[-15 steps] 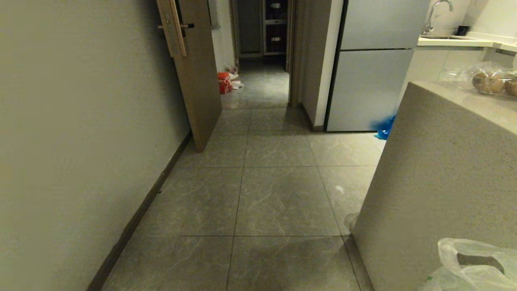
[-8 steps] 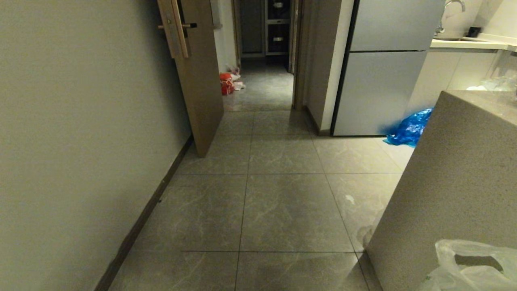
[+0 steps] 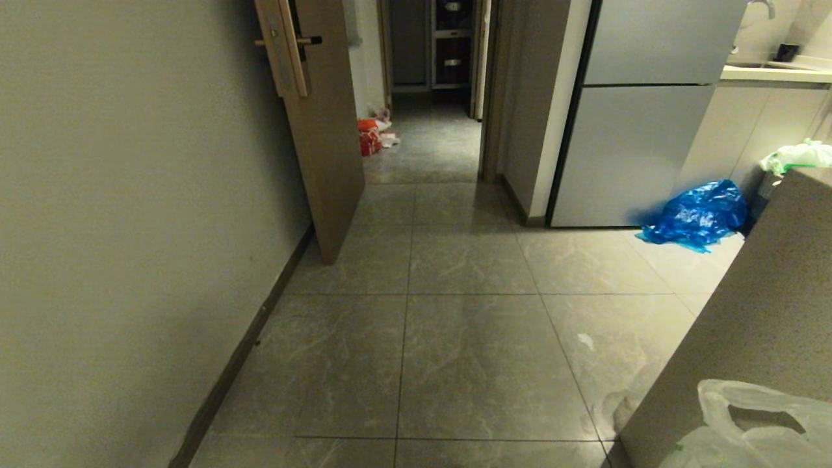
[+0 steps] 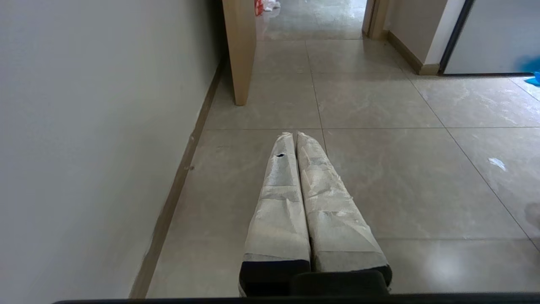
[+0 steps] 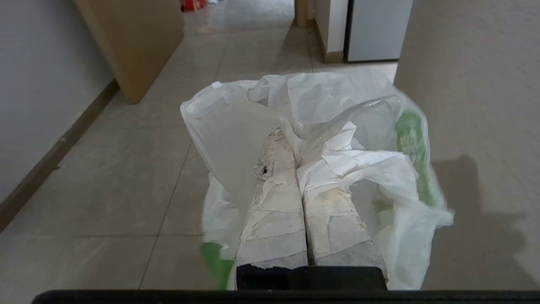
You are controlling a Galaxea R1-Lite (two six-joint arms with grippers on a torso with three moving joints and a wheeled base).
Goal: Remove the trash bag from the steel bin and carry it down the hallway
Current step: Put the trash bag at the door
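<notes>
Head view slides forward along the hallway (image 3: 468, 364): the blue bag (image 3: 695, 218) by the fridge (image 3: 634, 149) now shows whole. Right gripper (image 5: 287, 139) stays clamped on the trash bag (image 5: 337, 122), hanging beside the counter (image 3: 754, 331). Left gripper (image 4: 294, 135) is pinched shut, empty.

Left gripper (image 4: 295, 134) fingers pressed together; right gripper (image 5: 291, 137) apparently likewise.
</notes>
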